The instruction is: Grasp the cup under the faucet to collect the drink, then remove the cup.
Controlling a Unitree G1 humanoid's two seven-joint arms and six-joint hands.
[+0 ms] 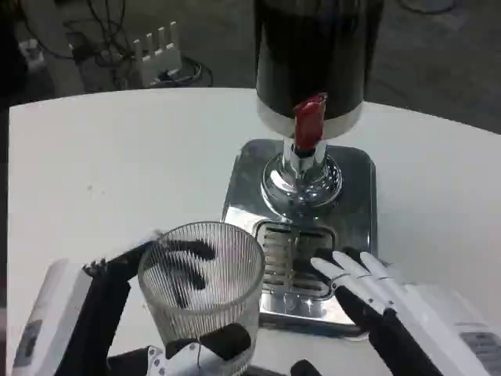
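**Kid:** Where is the clear ribbed plastic cup (205,286)?

**Helper:** It is held upright above the front of the round white table (117,172), just left of the slotted metal drip grille (291,254). It is not under the tap.

**Kid:** Who has it?

**Helper:** The left hand (168,313) holds it. Dark fingers wrap round the far side, and you can see them through the clear wall. The thumb presses on the near side.

**Kid:** And the other hand?

**Helper:** The right hand (372,294) holds nothing. Its white fingers (348,274) are spread apart and reach over the right end of the grille.

**Kid:** What is the big thing?

**Helper:** A tall dark drink dispenser (317,55) on a shiny square metal base (356,184). Its red tap lever (308,121) sits above a chrome spout (301,172).
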